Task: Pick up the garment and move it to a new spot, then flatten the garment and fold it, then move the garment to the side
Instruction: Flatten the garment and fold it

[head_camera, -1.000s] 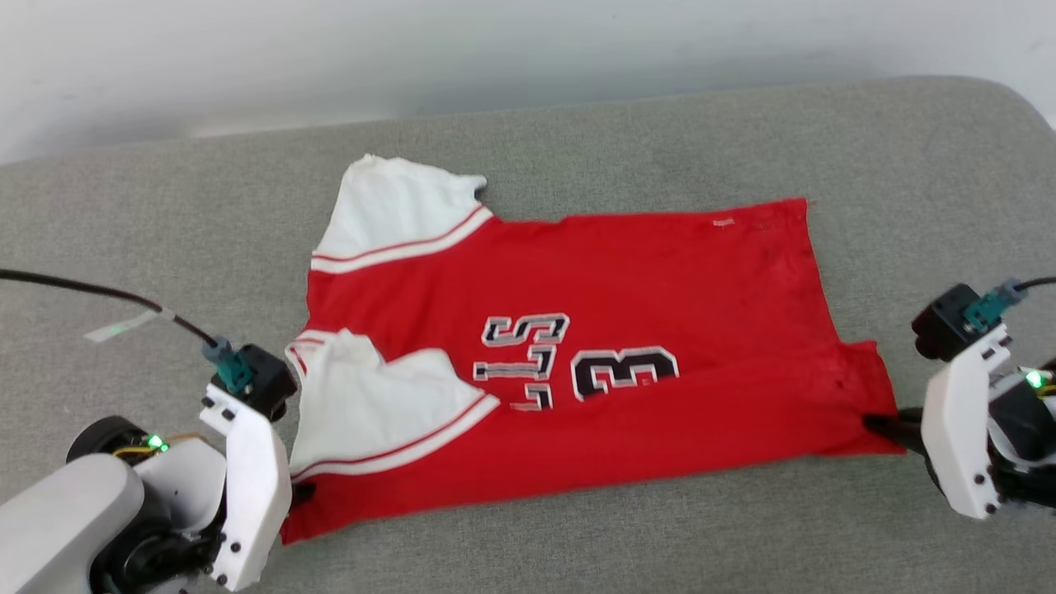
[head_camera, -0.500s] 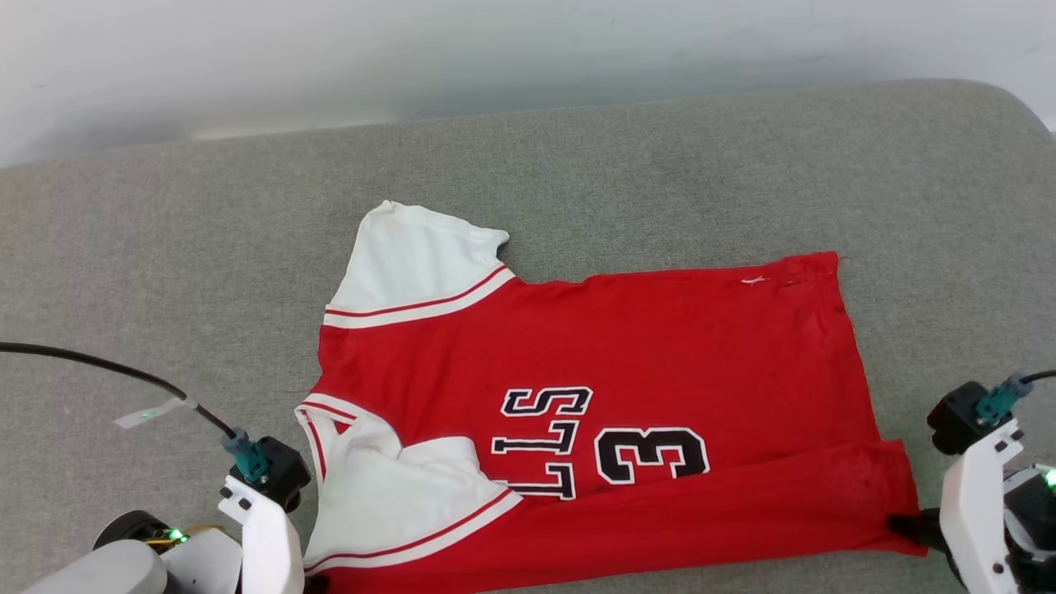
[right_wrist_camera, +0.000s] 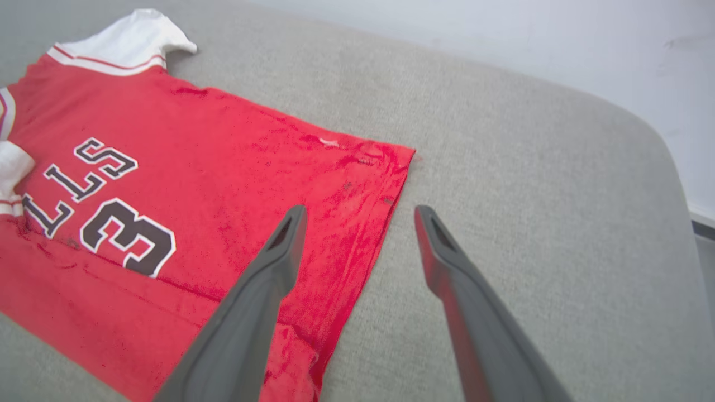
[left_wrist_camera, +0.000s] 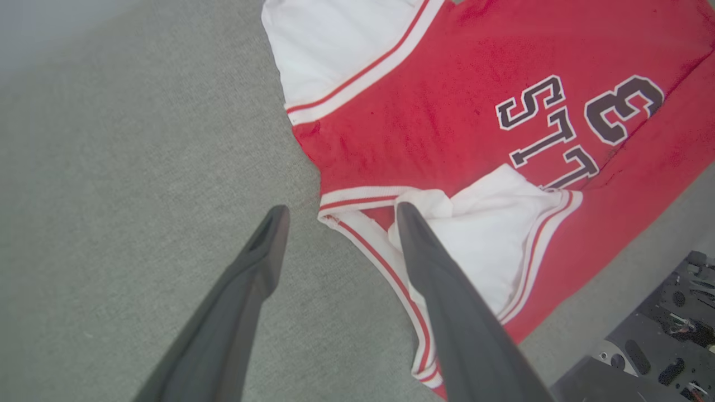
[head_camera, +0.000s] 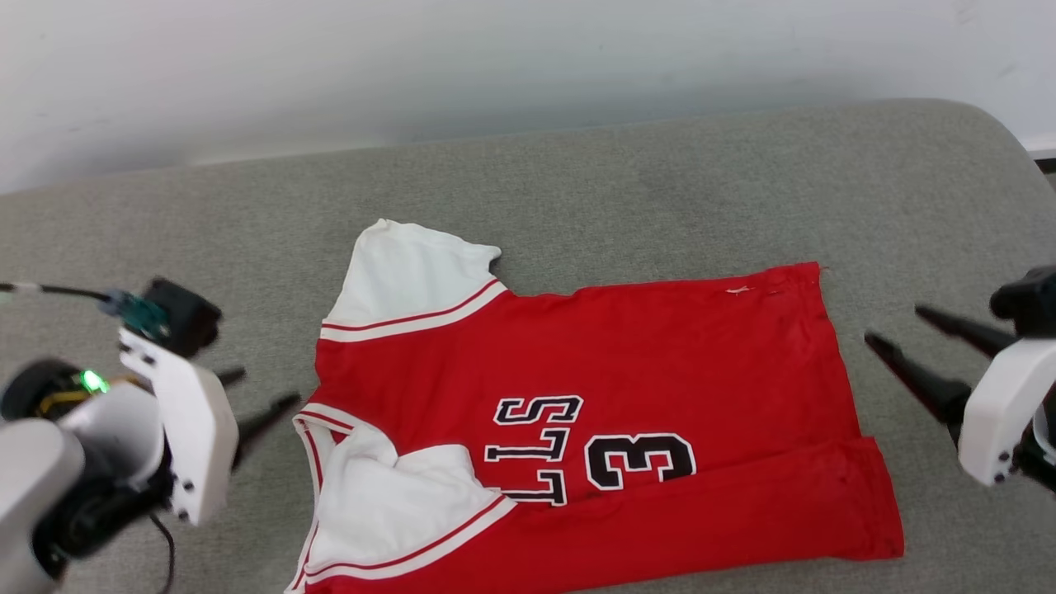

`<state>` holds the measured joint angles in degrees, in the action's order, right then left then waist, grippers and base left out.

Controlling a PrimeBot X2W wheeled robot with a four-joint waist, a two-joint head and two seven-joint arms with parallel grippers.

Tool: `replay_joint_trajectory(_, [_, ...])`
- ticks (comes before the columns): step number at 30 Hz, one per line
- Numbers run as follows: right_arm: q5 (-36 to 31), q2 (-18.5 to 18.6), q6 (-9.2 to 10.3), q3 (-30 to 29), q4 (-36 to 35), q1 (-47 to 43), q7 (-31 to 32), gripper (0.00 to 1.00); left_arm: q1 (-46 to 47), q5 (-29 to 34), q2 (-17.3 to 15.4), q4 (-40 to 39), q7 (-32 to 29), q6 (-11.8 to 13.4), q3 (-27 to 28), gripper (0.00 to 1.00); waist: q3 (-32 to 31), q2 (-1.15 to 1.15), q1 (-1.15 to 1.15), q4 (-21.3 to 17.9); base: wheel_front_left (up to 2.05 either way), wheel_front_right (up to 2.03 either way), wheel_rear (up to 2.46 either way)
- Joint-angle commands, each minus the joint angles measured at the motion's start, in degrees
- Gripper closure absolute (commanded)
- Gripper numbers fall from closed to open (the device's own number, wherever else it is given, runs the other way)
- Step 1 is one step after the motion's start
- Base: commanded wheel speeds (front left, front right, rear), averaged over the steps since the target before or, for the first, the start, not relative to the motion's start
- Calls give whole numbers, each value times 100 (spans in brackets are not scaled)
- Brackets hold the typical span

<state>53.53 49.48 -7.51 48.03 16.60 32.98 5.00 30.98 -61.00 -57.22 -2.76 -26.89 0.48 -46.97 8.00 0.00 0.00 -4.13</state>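
Head view: jersey [head_camera: 619,346] flat, near edge folded over; left end effector [head_camera: 266,388] and right end effector [head_camera: 892,323] spread, empty; further folds and side move left.

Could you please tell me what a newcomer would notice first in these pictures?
The red garment stands out at once, spread on the grey cushion with its printed front facing up. Its near white sleeve lies crumpled over the front. The left gripper and right gripper flank it at either end, jaws open and holding nothing.
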Motion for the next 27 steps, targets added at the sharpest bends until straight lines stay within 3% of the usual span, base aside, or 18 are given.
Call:
replay_joint_trajectory(1, [-172,-119,4,-135,6,42,-240,0,122,109,-2,49,120,24,71,0,29,0,0,-45,0,0,0])
replay_joint_trajectory(7, [-1284,-919,4,-1455,100,-267,-1638,0,753,609,286,476,631,162,326,0,275,0,0,-211,0,0,0])
replay_joint_trajectory(13, [-2430,-1880,4,-3015,-479,-903,-1992,0,1544,823,596,892,518,102,424,0,718,0,0,-373,0,0,0])
replay_joint_trajectory(14, [-2960,-2348,4,-3646,-1011,-1286,-2014,0,2004,839,726,1159,274,-2,434,0,991,0,0,-463,0,0,0])
replay_joint_trajectory(20, [-3523,-2910,4,-4045,-1876,-1758,-2001,0,2978,602,913,1722,-780,-296,397,0,1562,0,0,-693,0,0,0])
replay_joint_trajectory(27, [-3715,-3071,4,-4089,-2262,-1668,-1889,0,3876,352,1017,2157,-2348,-487,156,0,2118,0,0,-929,0,0,0])
